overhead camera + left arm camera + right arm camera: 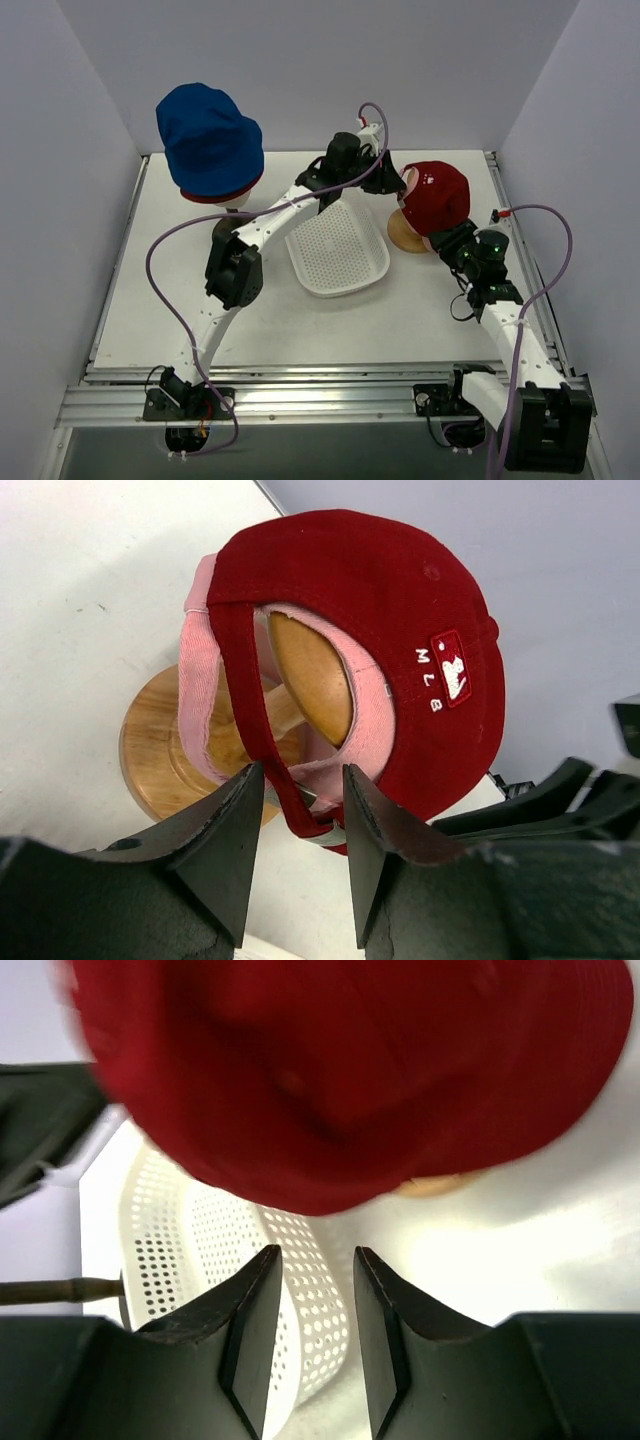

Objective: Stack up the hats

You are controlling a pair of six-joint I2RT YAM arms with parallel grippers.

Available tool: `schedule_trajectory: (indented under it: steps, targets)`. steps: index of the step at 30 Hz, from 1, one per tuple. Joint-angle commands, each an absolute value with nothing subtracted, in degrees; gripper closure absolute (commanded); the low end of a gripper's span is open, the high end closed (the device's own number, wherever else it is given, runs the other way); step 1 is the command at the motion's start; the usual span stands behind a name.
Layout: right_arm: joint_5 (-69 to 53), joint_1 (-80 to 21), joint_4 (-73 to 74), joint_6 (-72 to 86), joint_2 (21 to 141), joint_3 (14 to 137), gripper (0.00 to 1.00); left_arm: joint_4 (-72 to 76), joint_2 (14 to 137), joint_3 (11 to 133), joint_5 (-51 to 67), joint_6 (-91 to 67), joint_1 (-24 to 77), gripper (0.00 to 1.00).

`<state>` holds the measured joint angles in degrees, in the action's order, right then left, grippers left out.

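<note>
A red peaked cap (438, 192) sits over a pink peaked cap (199, 670) on a wooden head stand (158, 742) at the right. My left gripper (300, 815) is open at their left side. The red cap's back strap (245, 705) and buckle lie just beyond its fingertips, not pinched. My right gripper (312, 1260) is open and empty, close under the red cap (340, 1070) at its near side. At the back left, a blue bucket hat (208, 138) covers a dark red bucket hat, of which only the rim (216, 196) shows.
A white perforated basket (338, 250) lies tilted between the two arms, and its wall (190, 1250) shows just behind my right fingers. The left arm reaches across above it. Grey walls close in the table on three sides.
</note>
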<state>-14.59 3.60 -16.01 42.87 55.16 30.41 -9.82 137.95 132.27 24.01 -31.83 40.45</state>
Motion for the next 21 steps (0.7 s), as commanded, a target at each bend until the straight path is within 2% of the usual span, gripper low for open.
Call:
schedule_trajectory:
  steps: [1,4,7,15,19,21]
  targets:
    - [-15.6,3.2,-26.6,48.2,57.8,27.1,0.68,-9.1,138.0,134.0,23.8,-30.8,40.8,0.54]
    - [-14.9,3.0,-28.3,46.4,60.6,27.1,0.65,-9.6,138.3,134.5,23.6,-30.6,40.7,0.54]
    - [-12.8,2.8,-28.7,44.9,60.7,27.0,0.65,-9.9,138.8,135.4,23.4,-30.6,40.7,0.58]
    - [-11.3,2.2,-35.7,46.5,63.5,23.2,0.66,-9.5,139.8,137.7,23.5,-31.9,40.8,0.90]
    - [-10.3,2.2,-38.2,46.5,67.3,22.8,0.67,-9.8,139.7,137.8,22.6,-32.0,40.9,0.98]
    - [-10.0,2.2,-39.7,46.8,68.5,22.7,0.67,-9.8,139.7,137.9,22.2,-31.9,40.9,0.98]
